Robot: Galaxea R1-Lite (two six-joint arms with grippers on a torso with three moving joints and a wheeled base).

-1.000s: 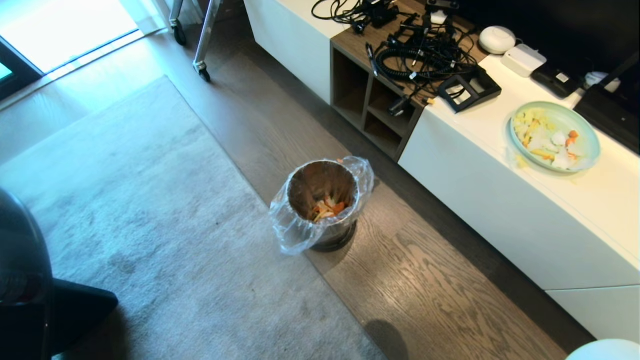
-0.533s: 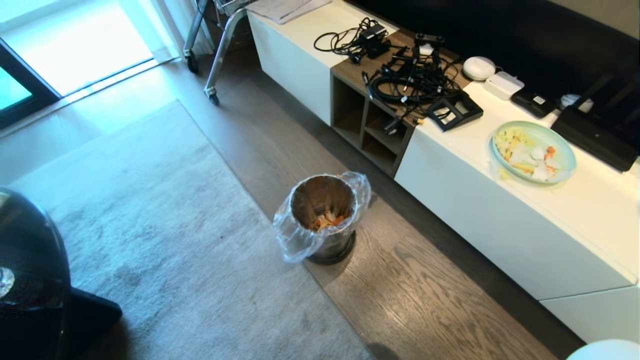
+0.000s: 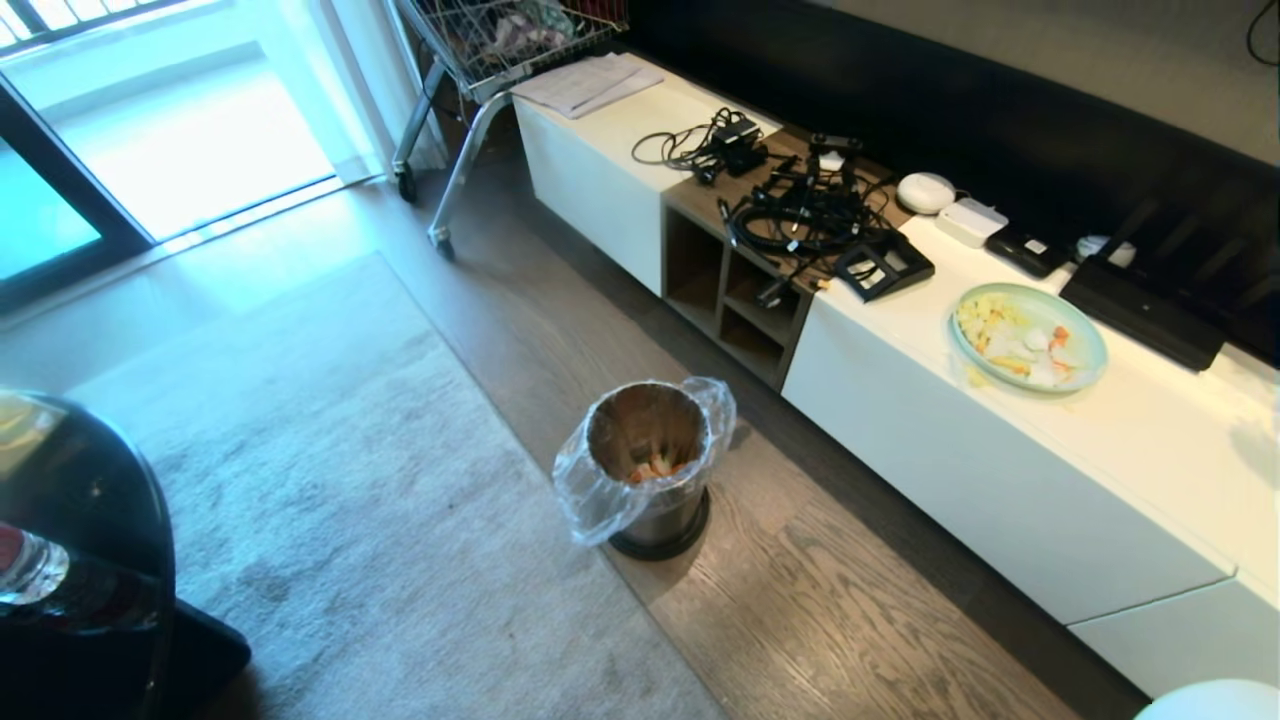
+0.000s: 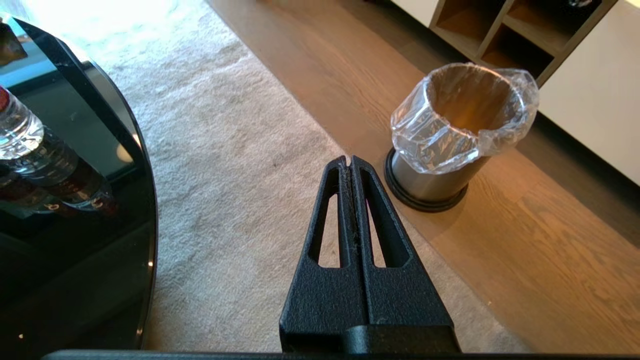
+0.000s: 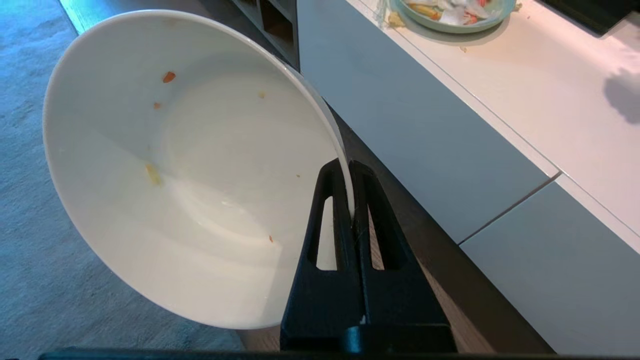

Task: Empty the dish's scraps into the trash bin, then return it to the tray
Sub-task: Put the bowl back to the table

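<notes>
My right gripper (image 5: pixel 347 165) is shut on the rim of the white dish (image 5: pixel 185 165), which hangs tilted on its side with only a few tiny orange specks stuck inside. An edge of the dish (image 3: pixel 1210 700) shows at the bottom right corner of the head view. The trash bin (image 3: pixel 648 465) stands on the wood floor by the rug, its clear bag folded over the rim, with orange scraps (image 3: pixel 652 469) lying at its bottom. My left gripper (image 4: pixel 350 161) is shut and holds nothing, above the rug near the trash bin (image 4: pixel 462 125). The tray is out of view.
A long white cabinet (image 3: pixel 1000 450) runs along the right, carrying a pale green plate (image 3: pixel 1028 337) of food bits, tangled cables (image 3: pixel 800 205) and small devices. A dark glass table (image 3: pixel 80 540) with a water bottle (image 4: pixel 20 130) stands at the left. A wheeled metal cart (image 3: pixel 500 40) is at the back.
The whole head view has shifted: the camera has risen and tipped back, so the bin and cabinet look smaller and the cart has come into sight. Nothing in the room has moved.
</notes>
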